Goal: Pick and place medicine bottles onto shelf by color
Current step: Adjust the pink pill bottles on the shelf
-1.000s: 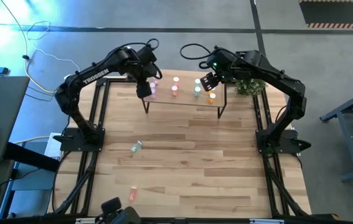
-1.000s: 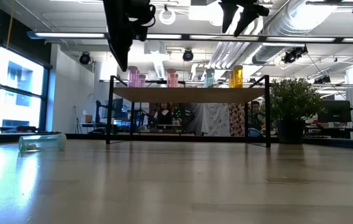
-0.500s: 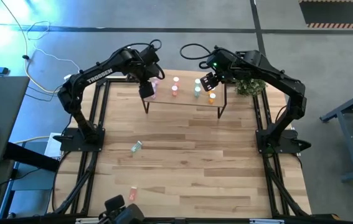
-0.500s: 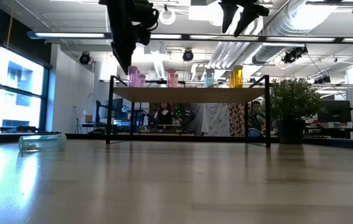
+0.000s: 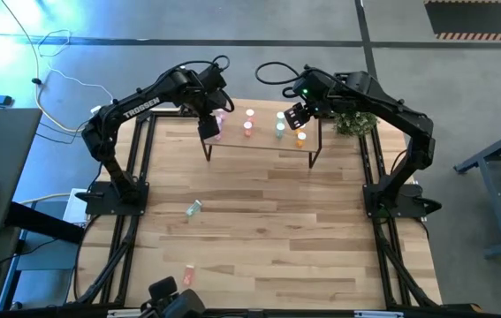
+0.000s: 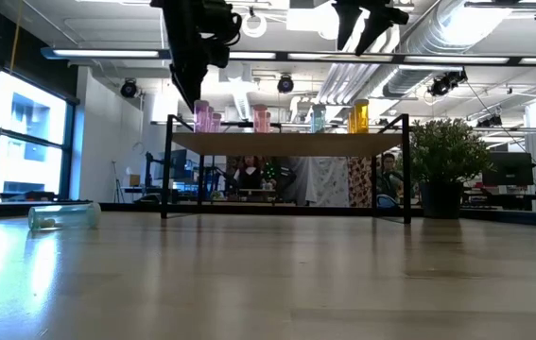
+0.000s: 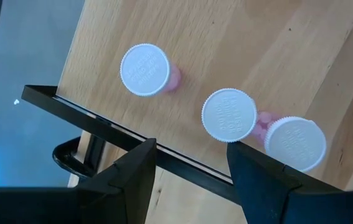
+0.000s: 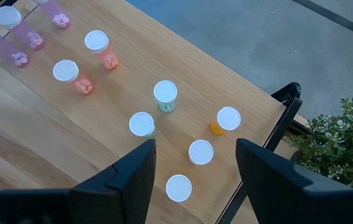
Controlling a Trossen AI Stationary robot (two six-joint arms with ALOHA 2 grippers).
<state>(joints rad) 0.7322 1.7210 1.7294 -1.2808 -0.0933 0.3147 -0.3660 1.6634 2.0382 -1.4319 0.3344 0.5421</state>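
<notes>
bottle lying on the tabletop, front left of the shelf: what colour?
Pale green, lying on its side; the low view shows it best.

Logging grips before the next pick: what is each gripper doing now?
Left gripper: open, empty, above the pink bottles.
Right gripper: open, empty, above the shelf.

The high camera looked down at an angle on the whole light wood-plank table [image 5: 259, 230] from well above. The low camera sat at tabletop height on the near side, facing level across to the far small raised light-wood shelf on black legs [image 6: 286, 144]. Each wrist camera looked down closely at that shelf [image 7: 238, 43] [image 8: 101, 118], seeing the white-capped medicine bottles [image 8: 165, 92] all views shared.
</notes>
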